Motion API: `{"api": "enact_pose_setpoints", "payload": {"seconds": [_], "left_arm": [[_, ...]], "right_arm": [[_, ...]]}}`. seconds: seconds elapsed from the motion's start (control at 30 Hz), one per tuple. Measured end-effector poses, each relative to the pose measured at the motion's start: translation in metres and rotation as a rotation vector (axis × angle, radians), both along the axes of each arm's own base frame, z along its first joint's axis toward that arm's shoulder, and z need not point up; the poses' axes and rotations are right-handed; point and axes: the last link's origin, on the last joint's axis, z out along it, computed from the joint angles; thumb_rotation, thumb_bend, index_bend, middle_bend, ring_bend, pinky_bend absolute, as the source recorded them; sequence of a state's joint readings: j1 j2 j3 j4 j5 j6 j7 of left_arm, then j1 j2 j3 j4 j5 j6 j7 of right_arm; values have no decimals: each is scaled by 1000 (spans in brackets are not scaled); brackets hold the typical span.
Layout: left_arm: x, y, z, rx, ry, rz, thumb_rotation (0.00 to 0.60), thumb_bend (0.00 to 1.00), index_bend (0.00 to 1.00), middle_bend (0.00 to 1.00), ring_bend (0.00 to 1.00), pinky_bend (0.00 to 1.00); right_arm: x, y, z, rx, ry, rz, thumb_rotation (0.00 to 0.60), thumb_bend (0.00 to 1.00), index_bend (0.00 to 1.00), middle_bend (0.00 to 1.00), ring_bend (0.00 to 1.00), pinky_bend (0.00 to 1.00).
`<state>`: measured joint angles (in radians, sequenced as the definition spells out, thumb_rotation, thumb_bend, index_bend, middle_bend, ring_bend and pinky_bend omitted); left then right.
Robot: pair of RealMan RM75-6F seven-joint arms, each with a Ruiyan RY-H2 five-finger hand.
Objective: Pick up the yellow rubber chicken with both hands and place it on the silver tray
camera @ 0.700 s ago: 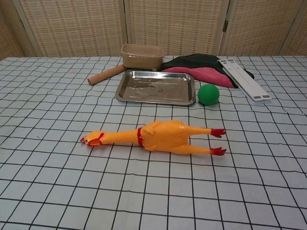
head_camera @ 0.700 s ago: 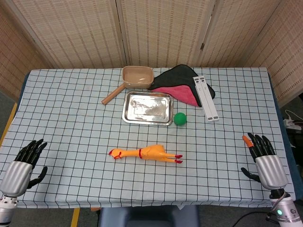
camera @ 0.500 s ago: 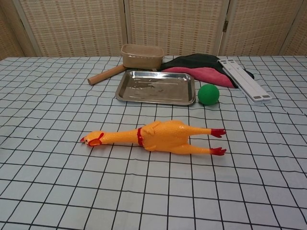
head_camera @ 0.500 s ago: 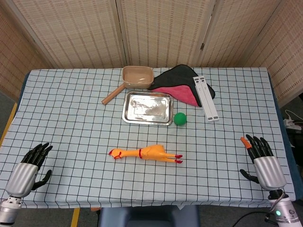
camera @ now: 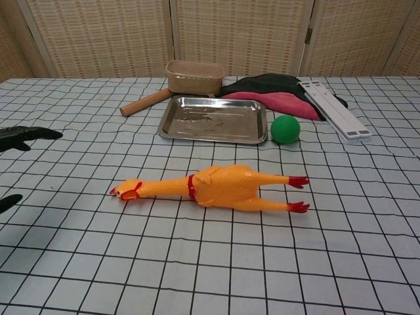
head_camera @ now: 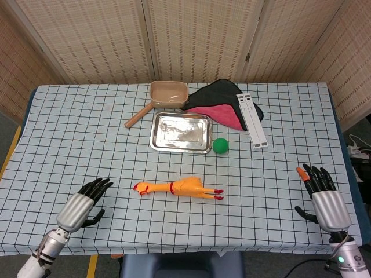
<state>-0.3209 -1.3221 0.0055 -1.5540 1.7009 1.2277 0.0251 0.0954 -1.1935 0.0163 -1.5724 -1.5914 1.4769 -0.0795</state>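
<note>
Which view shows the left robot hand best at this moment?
The head view: the whole left robot hand shows, open, short of the rubber chicken. The chest view catches only dark fingertips at its left edge.

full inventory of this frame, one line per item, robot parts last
rubber chicken: 1, yellow with red feet and comb, lying on its side at table centre front
silver tray: 1, silver, empty, behind the chicken
green ball: 1, green, just beyond the tray's front right corner
scoop pan: 1, tan with wooden handle, behind the tray
cloth: 1, black and pink, back right of the tray
white bar: 1, white, long, lying partly on the cloth's right edge
tablecloth: 1, white with black grid, covers the table
screen: woven, beige, behind the table
left hand: 1, black fingers, silver back, open, front left, apart from the chicken
right hand: 1, black fingers, one orange tip, open, front right
</note>
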Motion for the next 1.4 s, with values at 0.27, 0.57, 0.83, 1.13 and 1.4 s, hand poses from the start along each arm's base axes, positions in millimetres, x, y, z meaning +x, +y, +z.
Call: {"api": "enact_pose_setpoints", "payload": {"seconds": [0.27, 0.57, 0.83, 1.13, 1.4], "left_arm": [[43, 30, -50, -99, 38, -53, 600, 408, 0, 46, 22, 169], [75, 51, -96, -185, 61, -80, 600, 403, 0, 47, 22, 170], [84, 71, -123, -168, 81, -91, 600, 403, 16, 75, 32, 170], [95, 79, -143, -164, 35, -111, 600, 422, 405, 211, 126, 228], [101, 86, -149, -113, -54, -123, 600, 627, 667, 378, 241, 306]], "right_arm": [[-5, -4, -2, 3, 19, -27, 600, 109, 0, 0, 0, 0], [-10, -6, 1, -1, 28, -58, 600, 108, 0, 0, 0, 0], [-14, -8, 3, -8, 41, -81, 600, 109, 0, 0, 0, 0], [-18, -9, 7, -14, 55, -108, 600, 109, 0, 0, 0, 0], [-21, -10, 8, -14, 68, -121, 600, 109, 0, 0, 0, 0]]}}
